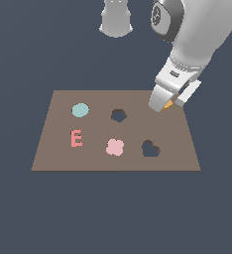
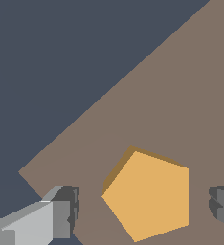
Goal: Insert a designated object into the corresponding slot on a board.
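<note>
The orange pentagon block [image 2: 150, 194] lies flat on the brown board [image 2: 190, 95] near its far corner on the exterior view's right; only a sliver of the block [image 1: 168, 104] shows there under the hand. My gripper [image 1: 163, 104] is low over it. In the wrist view the gripper [image 2: 145, 208] is open, with one finger [image 2: 61, 215] on each side of the block and a gap to each. The dark pentagon slot [image 1: 118, 115] sits at the middle of the board's far half, to the exterior view's left of the gripper, and holds nothing.
On the board [image 1: 177, 144] are a teal disc [image 1: 80, 110], a pink letter E [image 1: 76, 138], a pink flower piece [image 1: 115, 147] and a dark heart cutout [image 1: 150, 149]. The arm's base [image 1: 116, 20] stands behind the board.
</note>
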You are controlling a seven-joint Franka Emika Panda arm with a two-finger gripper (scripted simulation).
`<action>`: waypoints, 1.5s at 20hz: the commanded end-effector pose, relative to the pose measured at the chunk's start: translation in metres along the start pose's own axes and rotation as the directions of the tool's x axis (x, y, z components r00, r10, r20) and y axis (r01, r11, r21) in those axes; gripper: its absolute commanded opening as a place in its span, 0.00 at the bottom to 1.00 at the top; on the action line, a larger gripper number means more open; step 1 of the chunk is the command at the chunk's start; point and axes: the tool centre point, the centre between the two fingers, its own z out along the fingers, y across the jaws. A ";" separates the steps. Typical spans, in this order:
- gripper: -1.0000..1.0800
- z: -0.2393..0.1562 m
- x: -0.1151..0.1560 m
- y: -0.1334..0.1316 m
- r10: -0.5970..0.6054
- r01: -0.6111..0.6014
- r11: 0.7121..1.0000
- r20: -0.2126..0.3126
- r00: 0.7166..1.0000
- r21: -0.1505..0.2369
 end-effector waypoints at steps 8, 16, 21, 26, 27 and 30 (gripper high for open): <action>0.96 0.018 0.000 0.000 0.002 -0.002 1.000 0.000 1.000 0.000; 0.00 0.020 0.000 0.000 0.002 -0.002 1.000 0.000 1.000 0.000; 0.00 0.019 -0.001 0.001 0.003 -0.003 1.000 0.000 1.000 -0.002; 0.00 0.019 -0.003 0.004 -0.002 0.002 1.000 0.000 1.000 -0.002; 0.00 0.019 -0.004 0.006 -0.005 0.005 1.000 0.000 1.000 -0.002; 0.00 0.018 -0.010 0.013 -0.015 0.015 1.000 0.000 1.000 -0.002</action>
